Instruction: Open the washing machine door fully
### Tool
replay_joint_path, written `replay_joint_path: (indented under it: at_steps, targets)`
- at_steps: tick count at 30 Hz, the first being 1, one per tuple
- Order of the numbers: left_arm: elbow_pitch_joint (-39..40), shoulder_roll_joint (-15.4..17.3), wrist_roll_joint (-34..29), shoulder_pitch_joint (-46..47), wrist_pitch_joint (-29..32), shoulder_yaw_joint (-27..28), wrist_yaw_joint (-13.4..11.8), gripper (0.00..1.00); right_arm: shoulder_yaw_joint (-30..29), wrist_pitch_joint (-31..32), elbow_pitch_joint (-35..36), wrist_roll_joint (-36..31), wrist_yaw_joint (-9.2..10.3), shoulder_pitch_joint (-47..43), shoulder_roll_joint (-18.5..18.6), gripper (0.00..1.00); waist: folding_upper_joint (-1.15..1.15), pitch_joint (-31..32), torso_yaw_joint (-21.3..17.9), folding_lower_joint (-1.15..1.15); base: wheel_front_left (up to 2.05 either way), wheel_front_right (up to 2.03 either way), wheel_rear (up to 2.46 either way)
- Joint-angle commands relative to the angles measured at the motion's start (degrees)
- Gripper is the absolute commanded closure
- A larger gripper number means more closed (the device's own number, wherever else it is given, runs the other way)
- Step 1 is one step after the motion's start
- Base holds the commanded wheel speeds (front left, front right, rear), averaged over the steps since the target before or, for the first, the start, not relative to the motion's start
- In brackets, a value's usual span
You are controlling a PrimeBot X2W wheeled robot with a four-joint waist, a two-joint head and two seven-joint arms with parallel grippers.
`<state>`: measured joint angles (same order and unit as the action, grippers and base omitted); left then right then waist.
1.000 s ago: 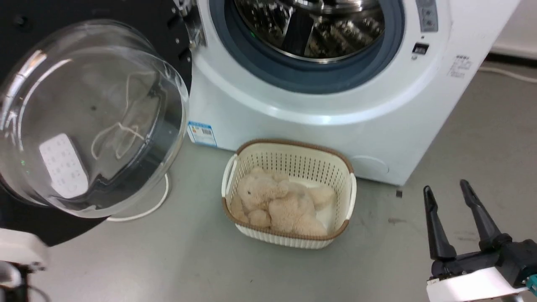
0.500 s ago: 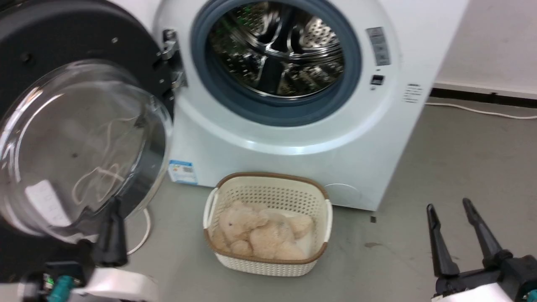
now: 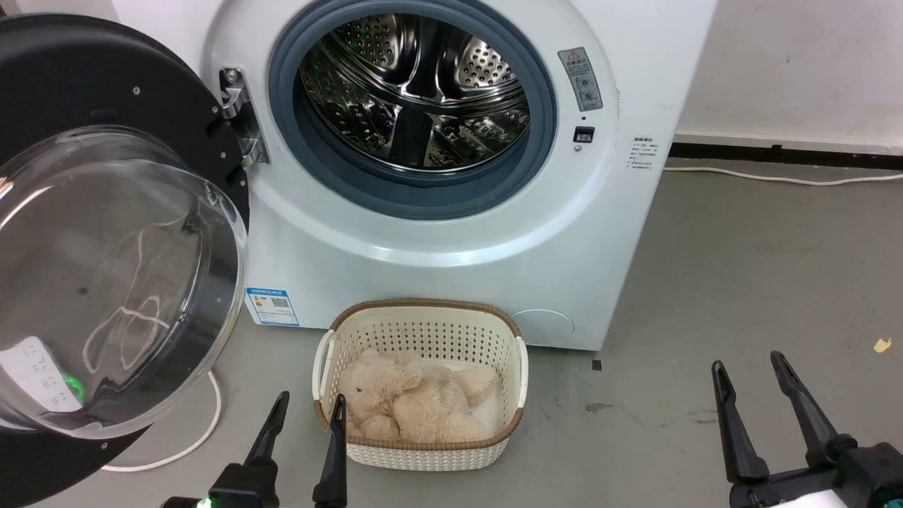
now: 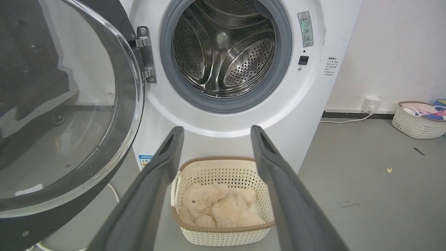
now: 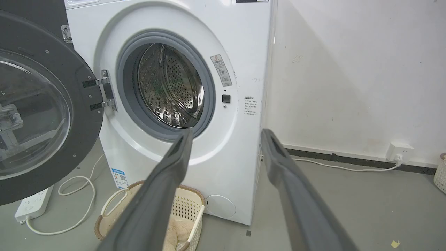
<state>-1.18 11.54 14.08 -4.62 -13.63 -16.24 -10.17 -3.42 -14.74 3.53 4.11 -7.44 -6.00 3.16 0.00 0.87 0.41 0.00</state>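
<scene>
Grey floor (image 3: 741,282): basket (image 3: 430,457) holds plush toy (image 3: 409,403); washing machine door (image 3: 85,77) open.

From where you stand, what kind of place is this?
Probably a laundry corner: a white washing machine with its door wide open, and a laundry basket holding a plush bear.

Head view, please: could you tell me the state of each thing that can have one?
Door: wide open, untouched by either pincer.
Drum: empty as far as visible.
Basket: upright, holding a plush toy.
Left pincer: open, empty.
Right pincer: open, empty.
</scene>
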Motion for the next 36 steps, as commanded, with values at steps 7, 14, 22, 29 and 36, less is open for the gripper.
replay_joint_path:
  at_steps: [7,14,22,29,36]
  targets:
    - [-0.7,0.0,-0.8,1.0,-0.8,-0.2,-0.1,0.00,-0.1,-0.3,-0.5,0.6,-0.05,-0.8,-0.3,0.00,0.00,-0.1,0.2,0.00,0.00,0.00,0.00]
    - [-0.7,0.2,-1.2,1.4,-1.0,-0.1,-0.6,0.00,-0.1,-0.3,-0.8,0.9,-0.05,-0.6,-0.3,0.00,0.00,0.1,0.1,0.00,0.00,0.00,0.00]
    - [-0.7,0.3,-1.2,1.5,-1.0,-0.2,-1.1,0.00,0.1,-0.3,-1.1,0.9,-0.05,-0.6,-0.3,0.00,0.00,0.2,0.0,0.00,0.00,0.00,0.00]
    - [-0.4,0.3,-0.6,1.6,-1.0,-0.4,-0.9,0.00,0.2,-0.3,-1.5,1.3,-0.05,-0.6,-0.3,0.00,0.00,0.2,0.0,0.00,0.00,0.00,0.00]
    - [-0.4,-0.1,-0.6,0.9,-0.3,0.2,-0.6,1.00,0.2,0.3,-1.4,0.9,0.00,0.2,0.0,1.00,0.00,0.2,0.0,0.00,0.00,0.00,0.00]
